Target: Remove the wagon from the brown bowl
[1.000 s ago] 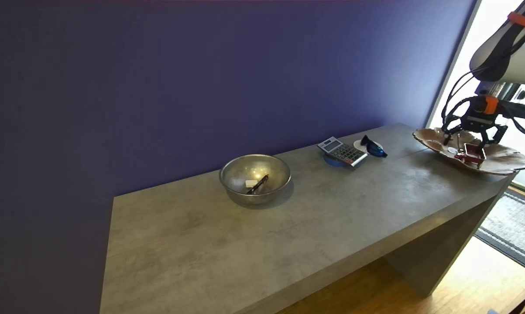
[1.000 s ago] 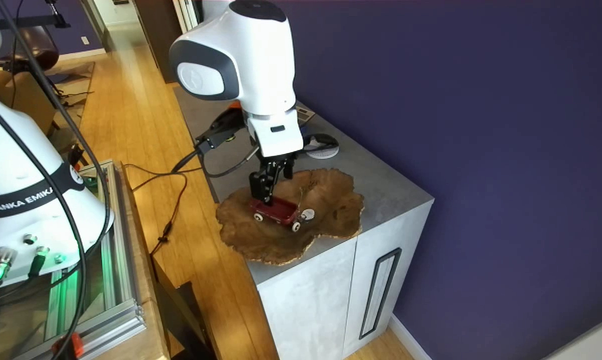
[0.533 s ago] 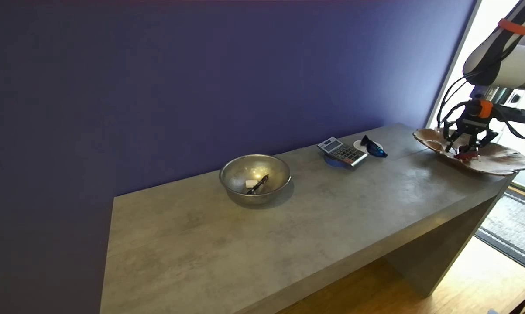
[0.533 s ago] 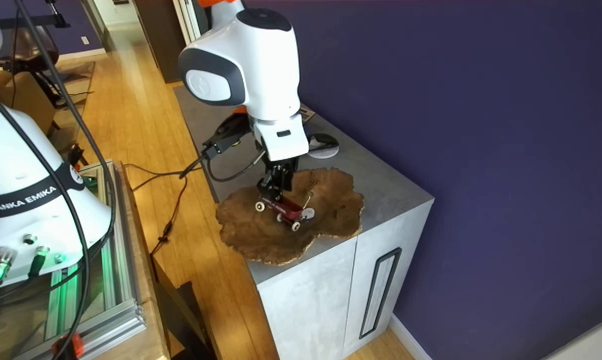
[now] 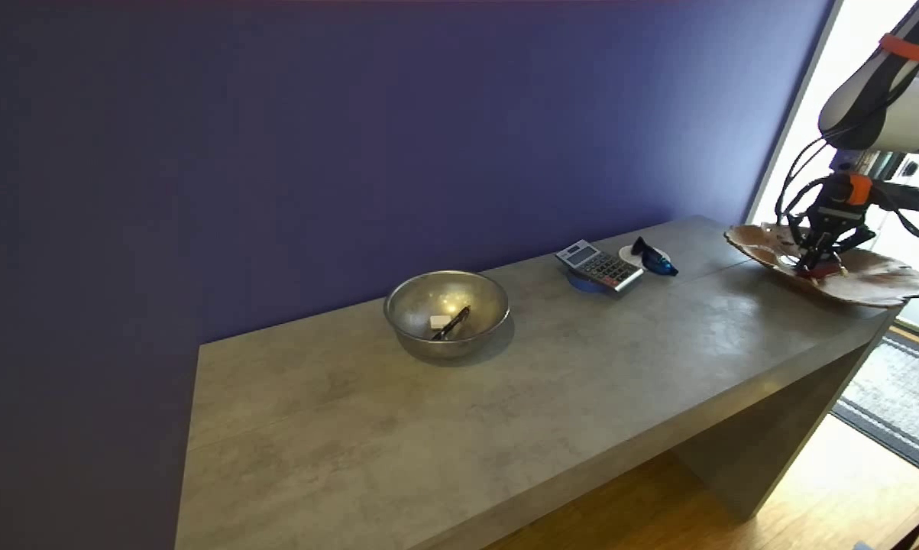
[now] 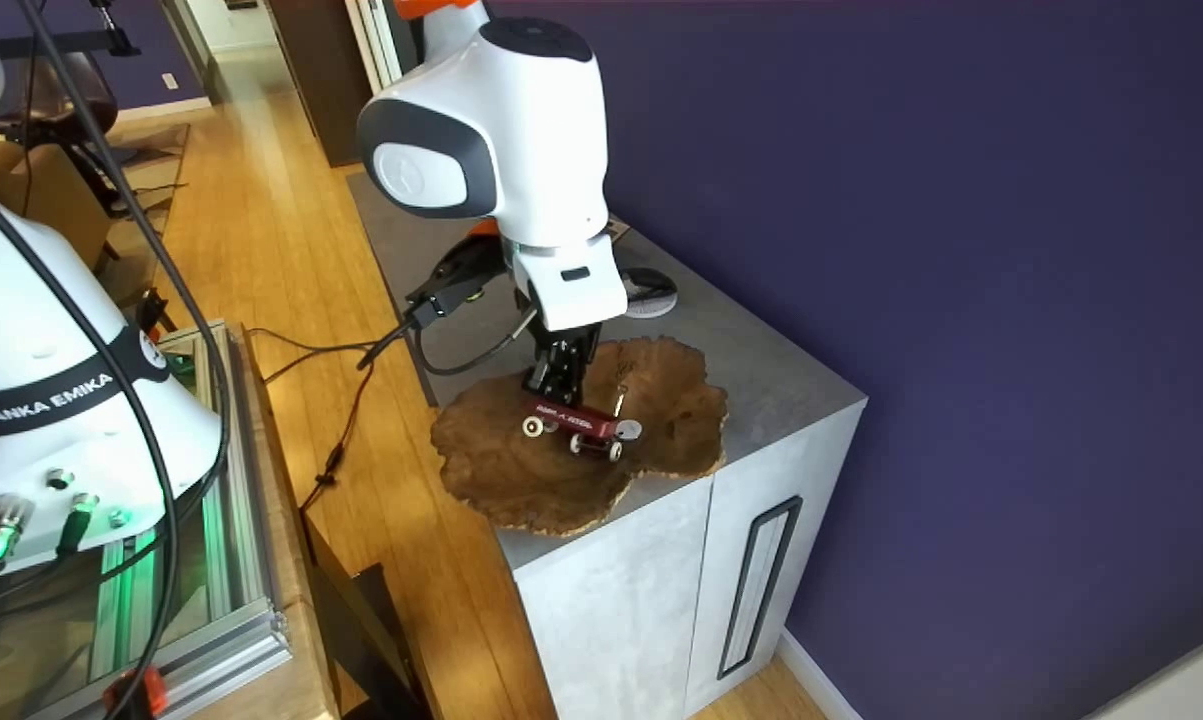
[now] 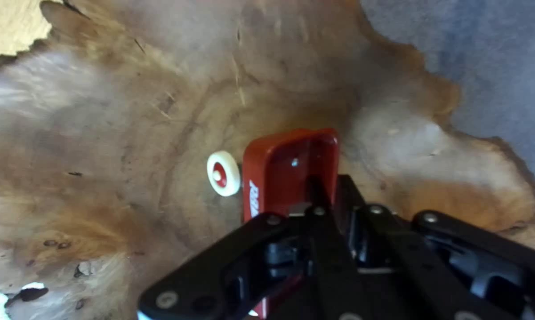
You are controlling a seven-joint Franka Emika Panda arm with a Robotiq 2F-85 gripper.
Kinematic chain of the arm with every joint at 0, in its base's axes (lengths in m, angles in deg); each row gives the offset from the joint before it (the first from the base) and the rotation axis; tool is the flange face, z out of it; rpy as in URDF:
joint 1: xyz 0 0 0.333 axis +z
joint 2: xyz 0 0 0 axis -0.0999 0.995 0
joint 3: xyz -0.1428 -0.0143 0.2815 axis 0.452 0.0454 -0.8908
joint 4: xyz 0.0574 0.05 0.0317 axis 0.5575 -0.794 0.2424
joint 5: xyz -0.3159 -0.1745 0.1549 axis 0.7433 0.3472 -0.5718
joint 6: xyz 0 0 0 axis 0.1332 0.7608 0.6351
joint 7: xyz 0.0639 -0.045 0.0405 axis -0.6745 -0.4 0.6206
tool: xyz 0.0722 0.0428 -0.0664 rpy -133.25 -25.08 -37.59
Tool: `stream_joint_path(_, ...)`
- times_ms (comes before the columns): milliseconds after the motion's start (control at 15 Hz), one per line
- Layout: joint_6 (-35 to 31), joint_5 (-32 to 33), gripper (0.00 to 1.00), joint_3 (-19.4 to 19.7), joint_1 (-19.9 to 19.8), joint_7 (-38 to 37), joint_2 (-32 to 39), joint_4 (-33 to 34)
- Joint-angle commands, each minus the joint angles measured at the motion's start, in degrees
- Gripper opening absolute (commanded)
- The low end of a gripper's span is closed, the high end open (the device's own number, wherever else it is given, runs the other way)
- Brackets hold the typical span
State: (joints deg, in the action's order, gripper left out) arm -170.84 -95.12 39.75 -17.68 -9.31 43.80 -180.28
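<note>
The grey counter [image 5: 428, 428] stretches away from the brown bowl [image 6: 521, 485], which sits at its end, and the white arm [image 6: 541, 150] leans over that bowl, presumably so as to come at it from above, clear of the wavy rim. Farther along, well apart from the brown bowl, stands the silver metal bowl [image 5: 445, 350]. Pointing down into the brown bowl is the gripper [image 7: 332, 186], closed on one side wall of the wagon [image 6: 578, 418]; so thin an edge is likely the handiest thing to pinch. Between the two bowls lies the calculator [image 5: 599, 265], slanted, seemingly because a blue object [image 5: 585, 283] props it from beneath. The wagon itself is held about the middle of the brown bowl, on or just above its floor, and tilted, probably because the hold is off centre. A pale wheel [image 7: 223, 173] juts out opposite the pinched wall; whether every wheel is clear I cannot tell, so lifting straight up first seems wisest.
</note>
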Motion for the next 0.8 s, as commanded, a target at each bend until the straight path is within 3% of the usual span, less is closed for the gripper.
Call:
stream_joint_path(0, 1.4, 5.1, 0.02, 2.7, 0.7, -1.4, -1.5, -1.5)
stream_joint_path(400, 4.7, 1.2, 0.0, -0.2, -1.8, 6.3, -9.2, -4.8)
stream_joint_path(733, 6.5, 2.0, 0.01, 0.5, -0.9, 7.9, -13.6, -7.4)
